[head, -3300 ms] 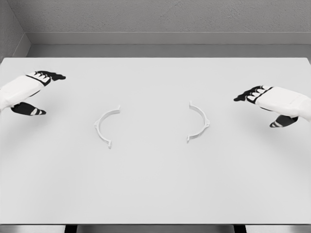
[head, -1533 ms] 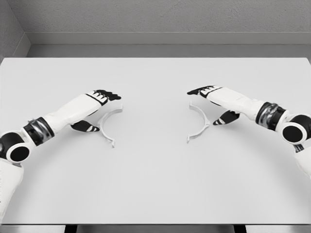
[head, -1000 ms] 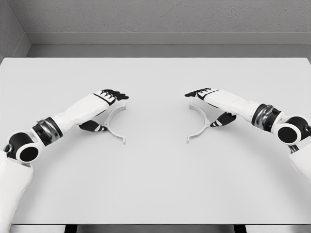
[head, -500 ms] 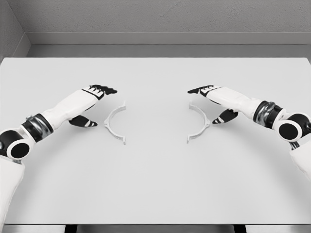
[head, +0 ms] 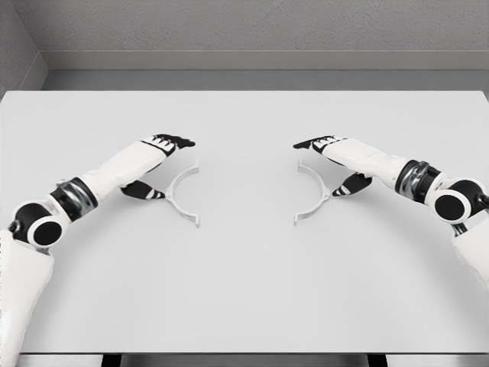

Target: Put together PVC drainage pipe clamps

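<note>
Fingers of my left hand (head: 157,157) are stretching out flat toward the middle of the counter (head: 244,290), dark fingertips (head: 182,141) pointing right, thumb (head: 144,191) hanging low beneath the palm, and nothing is sitting in the grasp. My left arm is coming in from the lower left, elbow low near the edge of the view, forearm angling up across the white surface. Just to the right of that thumb, the left clamp half (head: 183,194) is lying flat on the counter, a thin white arc bulging toward my left hand with its open side facing right; the hand is hovering close beside its upper end, and I cannot tell whether any finger is touching it. Well apart from it, across a bare stretch of counter, the right clamp half (head: 315,193) is lying flat as well, its curve bulging right and its open side facing left, so the two arcs are facing each other. My right hand (head: 340,157) is reaching in from the right, fingers extended and pointing left above the top end of that arc, thumb (head: 353,183) dropping down just beside its outer curve, holding nothing.
</note>
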